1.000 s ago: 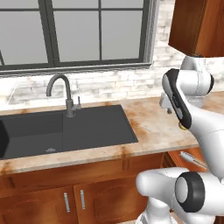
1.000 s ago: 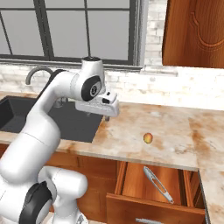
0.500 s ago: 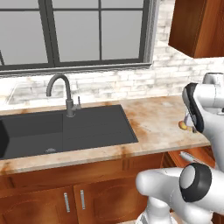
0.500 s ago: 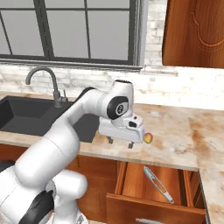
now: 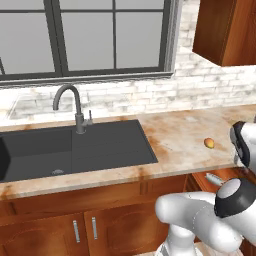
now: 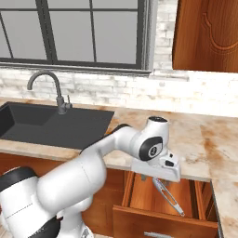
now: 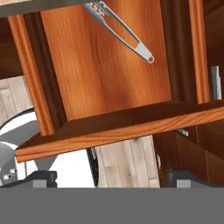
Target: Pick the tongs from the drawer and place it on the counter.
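Looking at the slim silver-grey metal tongs [image 6: 168, 196], they lie flat on the floor of the open reddish-brown wooden drawer [image 6: 163, 222], long axis diagonal, right below the white arm's two-finger gripper [image 6: 155, 169]. Can't tell how wide its jaws are, but it isn't holding anything. Drawer walls flank the tongs with some space, and the beige marble-like counter [image 6: 209, 144] above has bare room.

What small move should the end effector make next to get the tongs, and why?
Probably ease down and toward the back of the open drawer. The tongs lie flat on its floor, untouched. In the hand view they sit at the top edge, well off centre, so the end effector, hanging above the drawer, isn't lined up over them.
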